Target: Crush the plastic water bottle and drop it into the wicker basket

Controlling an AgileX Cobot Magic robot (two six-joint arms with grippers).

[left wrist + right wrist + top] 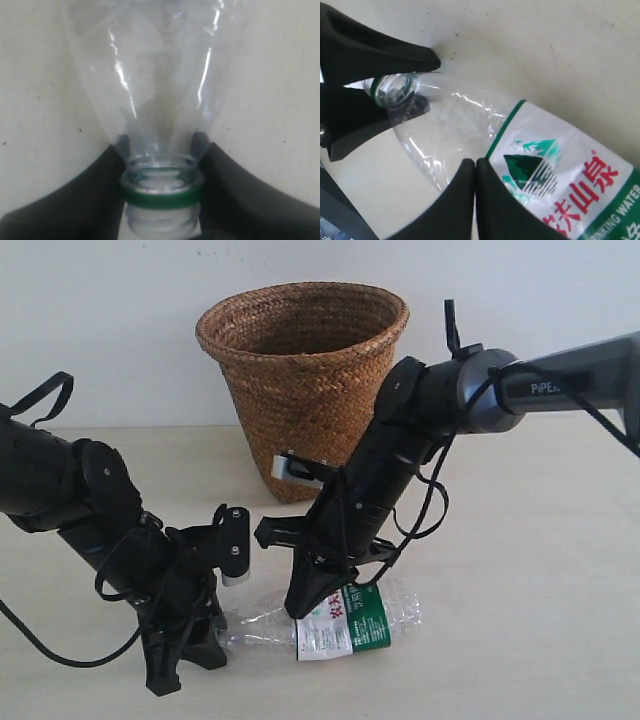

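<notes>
The plastic water bottle [352,624] lies on its side on the table, in front of the wicker basket [302,370]. It is clear, dented, with a green-and-white label [560,180] and a green neck ring [162,196]. My left gripper [192,652] is shut on the bottle [160,85] at its neck, one finger on each side, as the left wrist view [161,170] shows. My right gripper [300,608] is shut, its tips together with nothing between them, and rests on the bottle [450,135] at the label's edge. The left fingers [395,55] also show in the right wrist view.
The basket stands upright at the back of the pale table [540,570], close to the wall. The right arm [560,380] reaches in past the basket's right side. Loose black cables [430,510] hang off both arms.
</notes>
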